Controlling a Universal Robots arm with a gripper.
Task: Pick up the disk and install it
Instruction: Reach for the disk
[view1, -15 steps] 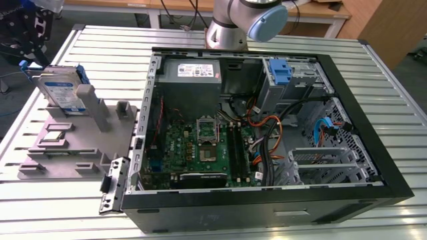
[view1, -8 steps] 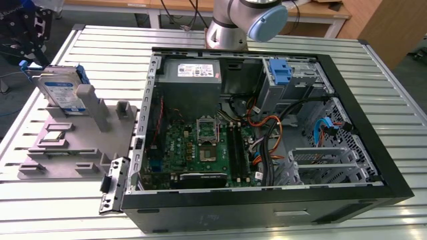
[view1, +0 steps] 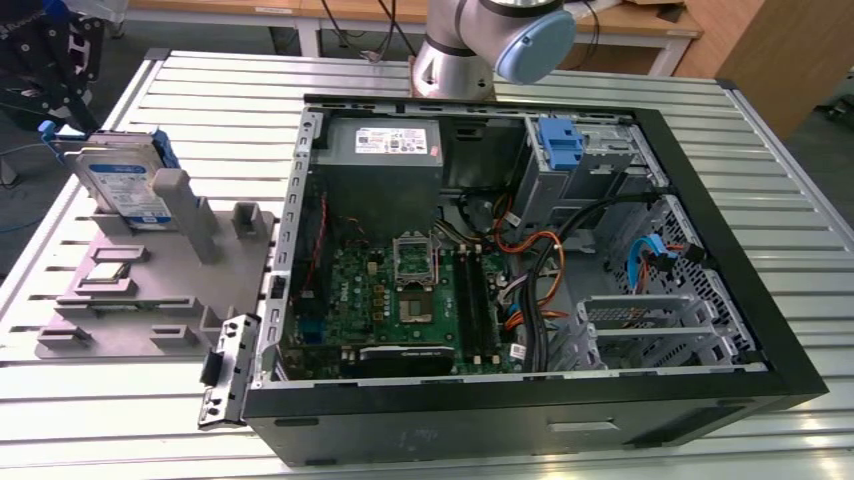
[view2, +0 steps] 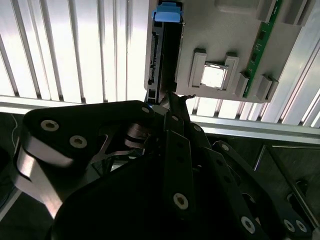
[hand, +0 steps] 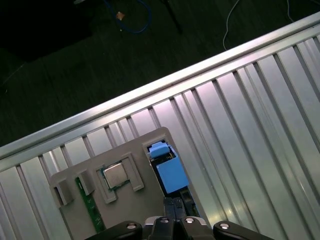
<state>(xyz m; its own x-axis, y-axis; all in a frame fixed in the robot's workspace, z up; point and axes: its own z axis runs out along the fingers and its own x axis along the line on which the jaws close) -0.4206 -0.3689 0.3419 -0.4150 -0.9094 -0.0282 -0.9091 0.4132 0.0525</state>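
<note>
Two fingers of the gripper (view2: 171, 98) sit pinched narrow, holding nothing, near the disk (view2: 161, 55), which stands on edge in a grey fixture (view2: 215, 30) on the worktop (view2: 75, 50). That close, they could knock its blue rail (view2: 167, 12) and tip it.

An open computer case (view1: 534, 412) is lying on the slatted metal table (view1: 200, 80), showing its green motherboard (view1: 400, 300) and grey power-supply box (view1: 394, 160). Beside it, a grey fixture (view1: 167, 285) is holding a processor chip (hand: 115, 175) and a memory stick (hand: 90, 207).
</note>
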